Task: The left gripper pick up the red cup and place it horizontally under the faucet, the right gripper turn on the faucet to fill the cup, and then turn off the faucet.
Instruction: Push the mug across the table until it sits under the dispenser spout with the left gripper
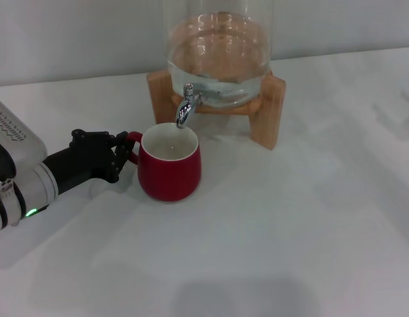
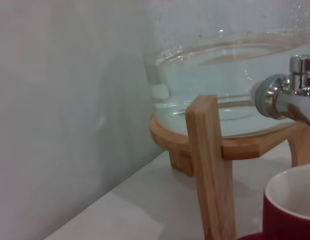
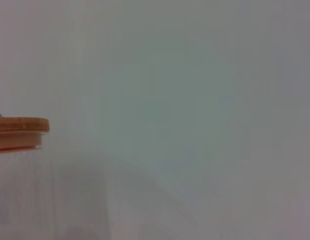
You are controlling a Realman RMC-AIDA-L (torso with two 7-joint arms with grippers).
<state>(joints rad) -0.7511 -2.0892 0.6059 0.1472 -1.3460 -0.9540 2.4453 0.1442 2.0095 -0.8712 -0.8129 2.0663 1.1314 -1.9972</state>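
The red cup (image 1: 170, 165) is seen upright on the white table (image 1: 290, 231), directly beneath the faucet (image 1: 185, 109) of the glass jar (image 1: 217, 59). Its handle (image 1: 132, 148) is clasped by the fingers (image 1: 115, 158) of the left gripper (image 1: 119, 153). The right gripper is not seen.

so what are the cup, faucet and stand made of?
Red cup: looks like glazed ceramic, glossy red outside and white inside. Faucet: shiny chrome-look metal with mirror highlights. Stand: light wood, matte, with faint grain visible in the left wrist view.
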